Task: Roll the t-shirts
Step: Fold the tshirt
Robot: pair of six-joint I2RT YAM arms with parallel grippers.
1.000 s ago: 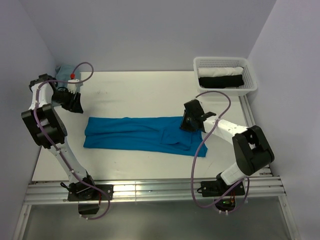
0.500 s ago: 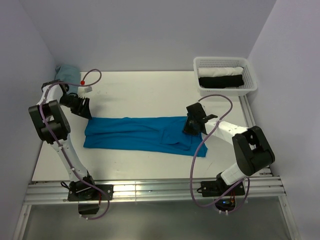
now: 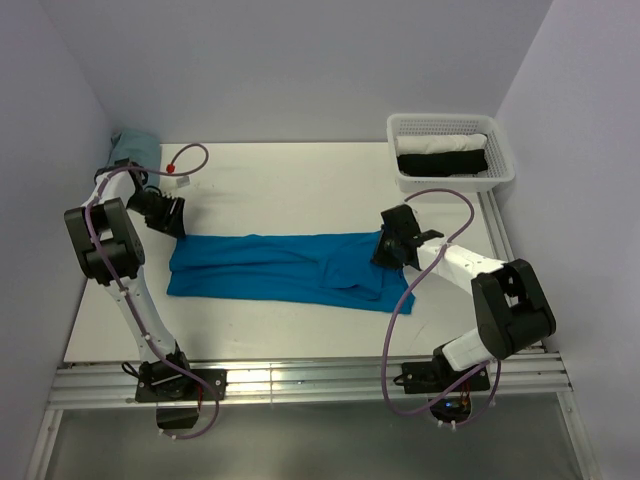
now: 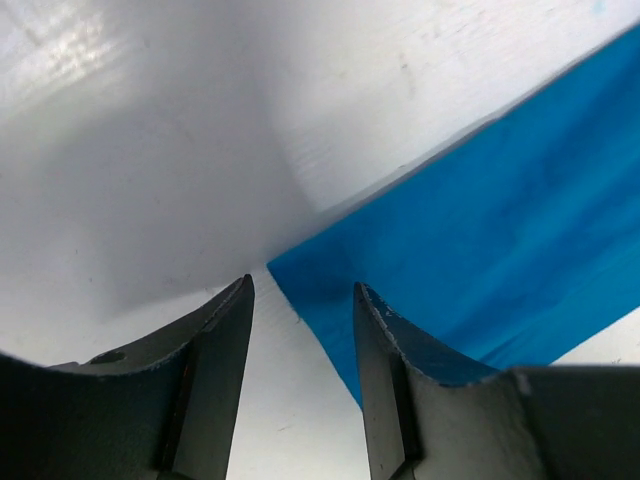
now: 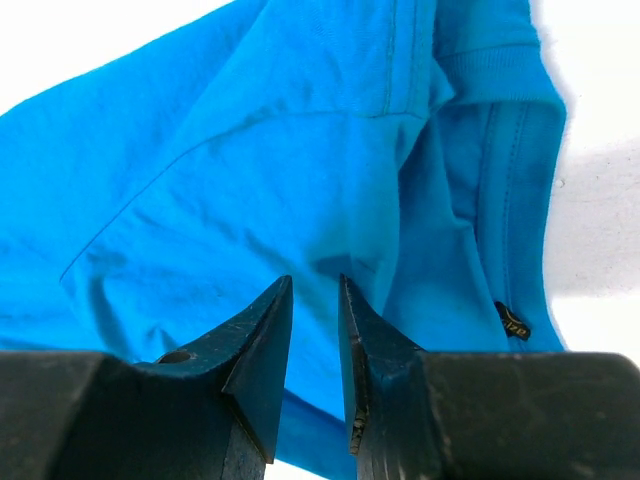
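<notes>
Left gripper [image 4: 303, 288] half-open at the turquoise tee [image 4: 480, 200] corner; right gripper [image 5: 315, 285], narrow, empty, over its collar end. I can't see fabric contact.

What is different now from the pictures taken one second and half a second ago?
The left gripper moved right and nearer, to the far left corner of the tee; its open fingers now frame that corner. The right gripper shifted slightly right, over the tee's collar end. Nothing was visibly gripped or released. The tee and the basket stayed put.
</notes>
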